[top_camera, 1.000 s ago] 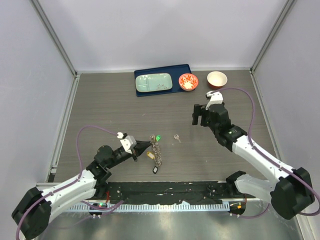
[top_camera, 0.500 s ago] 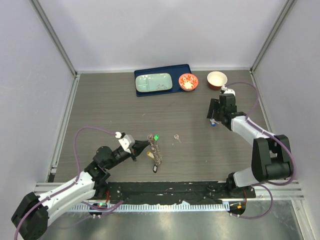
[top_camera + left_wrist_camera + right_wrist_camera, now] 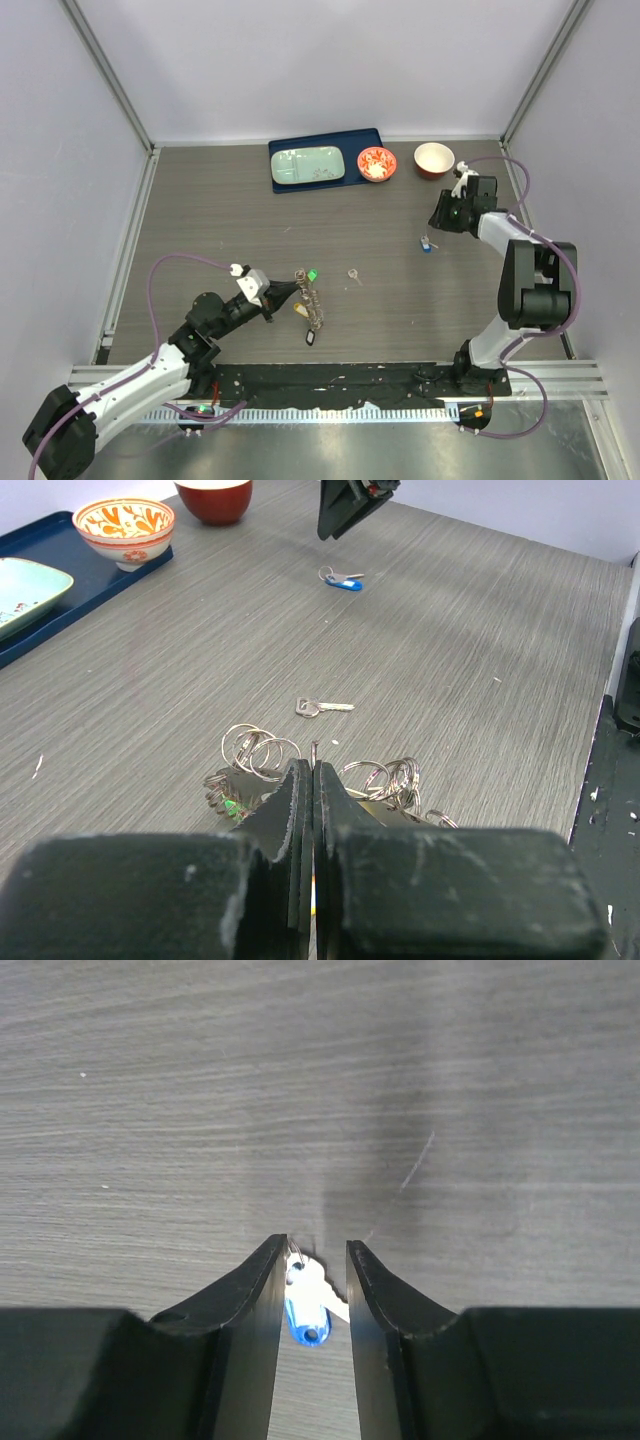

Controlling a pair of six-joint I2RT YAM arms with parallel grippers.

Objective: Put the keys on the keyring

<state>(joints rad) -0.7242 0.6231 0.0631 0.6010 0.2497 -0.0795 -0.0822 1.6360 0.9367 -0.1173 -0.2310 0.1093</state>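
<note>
My left gripper [image 3: 288, 290] [image 3: 314, 770] is shut on the thin edge of the dark keyring [image 3: 312, 298] [image 3: 245, 783], which carries small silver rings and coloured keys and rests on the table. A plain silver key [image 3: 353, 274] [image 3: 323, 707] lies loose just beyond it. A blue-headed key [image 3: 426, 243] [image 3: 341, 579] [image 3: 305, 1308] lies on the table at the right. My right gripper [image 3: 441, 221] [image 3: 316, 1244] hangs above and just behind that blue key, its jaws apart by a narrow gap and holding nothing; in the right wrist view the key shows between the fingers.
At the far edge sits a blue tray [image 3: 362, 140] [image 3: 60, 592] with a pale green plate [image 3: 307, 165]. Beside it stand a red-and-white patterned bowl [image 3: 377, 164] [image 3: 124, 528] and a red bowl [image 3: 434, 159] [image 3: 213, 494]. White walls enclose the table.
My right arm has moved down and to the right, uncovering the blue key on the table, and its jaws have narrowed. The left arm has barely moved.
</note>
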